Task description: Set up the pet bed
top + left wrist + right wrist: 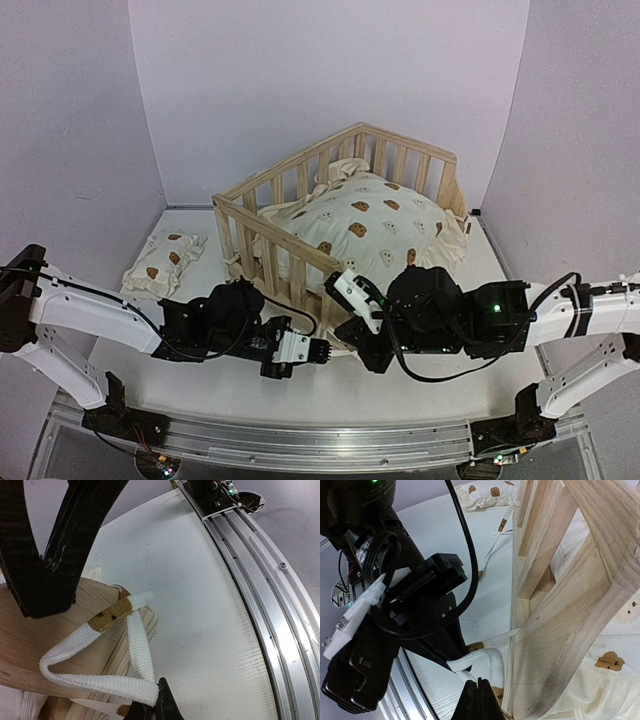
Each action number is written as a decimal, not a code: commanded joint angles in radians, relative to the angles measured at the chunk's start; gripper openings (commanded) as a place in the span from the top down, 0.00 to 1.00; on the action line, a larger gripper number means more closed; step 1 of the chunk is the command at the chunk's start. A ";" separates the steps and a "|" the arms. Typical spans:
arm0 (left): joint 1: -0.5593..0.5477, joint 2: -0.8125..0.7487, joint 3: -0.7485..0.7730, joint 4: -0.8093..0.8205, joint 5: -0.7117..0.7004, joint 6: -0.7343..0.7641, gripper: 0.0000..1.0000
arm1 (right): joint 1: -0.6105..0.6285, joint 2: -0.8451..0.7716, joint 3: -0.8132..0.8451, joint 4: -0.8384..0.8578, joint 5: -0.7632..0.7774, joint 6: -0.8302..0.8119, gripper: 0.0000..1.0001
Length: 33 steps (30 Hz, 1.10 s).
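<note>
Well, my left claw (156, 707) is pinched fully closed on the white tie (95, 680) of the bear-print cushion (370, 225), right at the near corner of the pine frame (280, 232). The tie loops out from the foot of the frame onto the bench (420, 400). My right claw (477, 697) is closed too, fingers pressed together with nothing between them, its tip just beside that same corner post and the tie. The two claws crowd each other there, with little room between them and the wood.

The cushion lies heaped inside the frame, its ruffled edge spilling out on the open near-right side. The small pillow (163, 262) lies flat on the bench to the left, apart from the frame's left rail. Bare bench runs on the near side up to the metal rail (300, 440) along its edge. The frame's far corner stands near the back wall.
</note>
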 commanded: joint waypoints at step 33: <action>-0.011 -0.006 0.011 0.038 -0.008 -0.082 1.00 | -0.034 0.185 0.190 -0.263 -0.014 0.291 0.86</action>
